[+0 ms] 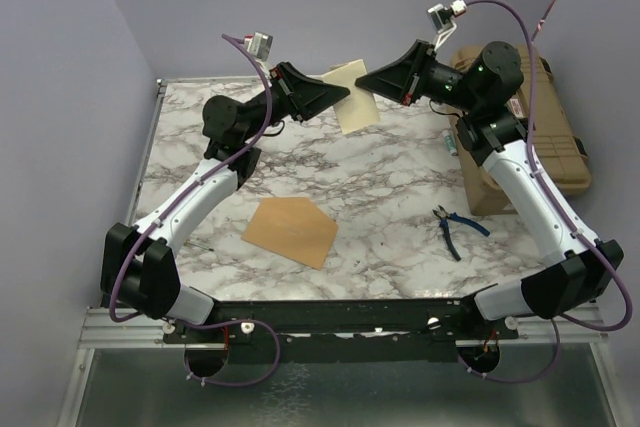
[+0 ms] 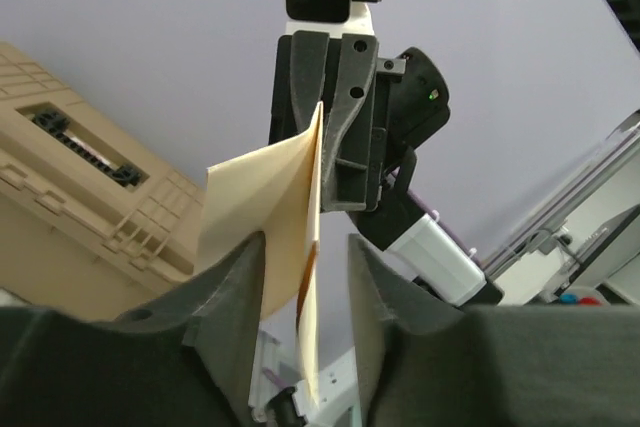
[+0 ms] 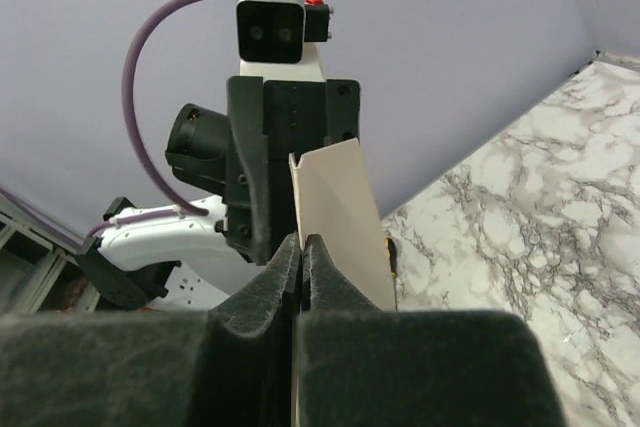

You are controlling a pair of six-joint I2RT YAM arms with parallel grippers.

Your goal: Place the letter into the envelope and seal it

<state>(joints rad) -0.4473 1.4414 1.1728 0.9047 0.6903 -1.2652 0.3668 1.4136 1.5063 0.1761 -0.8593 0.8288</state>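
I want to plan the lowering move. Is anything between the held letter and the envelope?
Nothing visible does. The letter hangs in the right hand over the far side of the table. The envelope lies flat nearer the bases, with only marble between them. The pliers lie off to the right.

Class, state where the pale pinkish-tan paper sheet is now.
Top view: the pale pinkish-tan paper letter is held above the far middle of the marble table, between the right gripper, shut on it, and the left gripper.

right fingers (image 3: 255, 297) pinching letter (image 3: 335, 207), marble table (image 3: 530, 207) beyond
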